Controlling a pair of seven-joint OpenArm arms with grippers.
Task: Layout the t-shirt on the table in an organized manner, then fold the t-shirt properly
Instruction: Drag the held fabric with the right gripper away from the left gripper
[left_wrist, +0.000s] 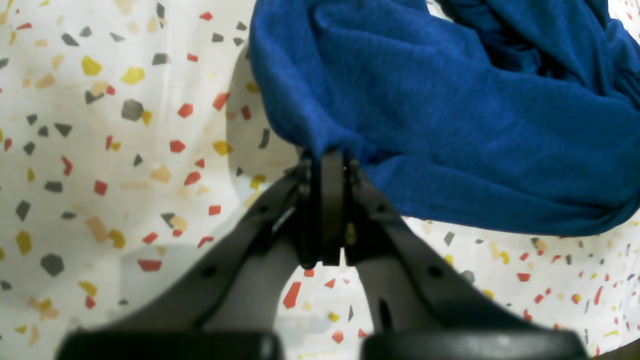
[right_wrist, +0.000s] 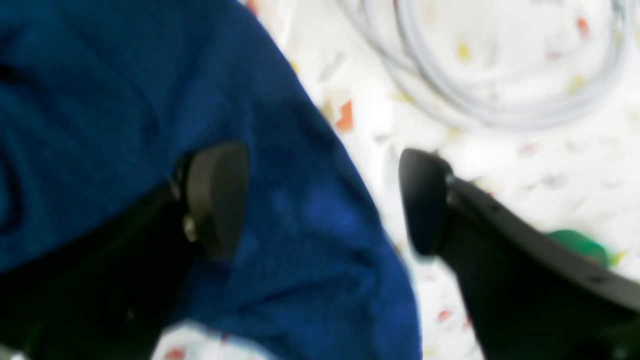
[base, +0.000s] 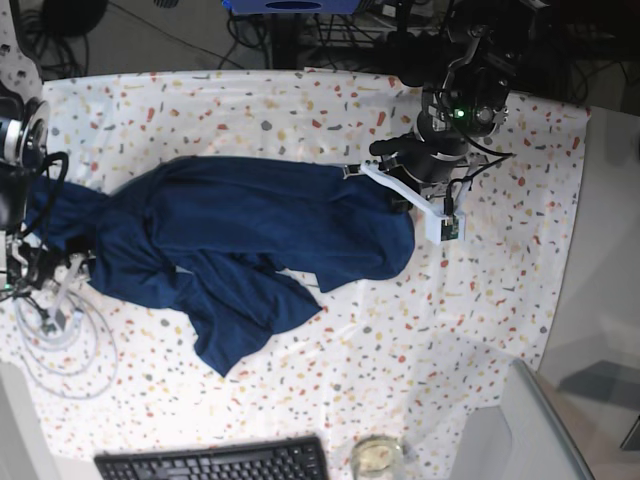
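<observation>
T-shirt (base: 250, 240) spread crumpled across table (base: 330, 110), edge pinched in closed left gripper (left_wrist: 327, 162), right gripper (right_wrist: 322, 200) parted wide astride hem, nothing gripped.

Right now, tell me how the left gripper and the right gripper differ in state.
The left gripper is clamped shut on the t-shirt's edge; the right gripper has its jaws spread wide, gripping nothing. The left holds fabric off the table; the right only straddles the cloth edge. Both are dark and at the shirt.

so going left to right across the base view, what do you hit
right claw and coiled cable → t-shirt → left claw → bare table
</observation>
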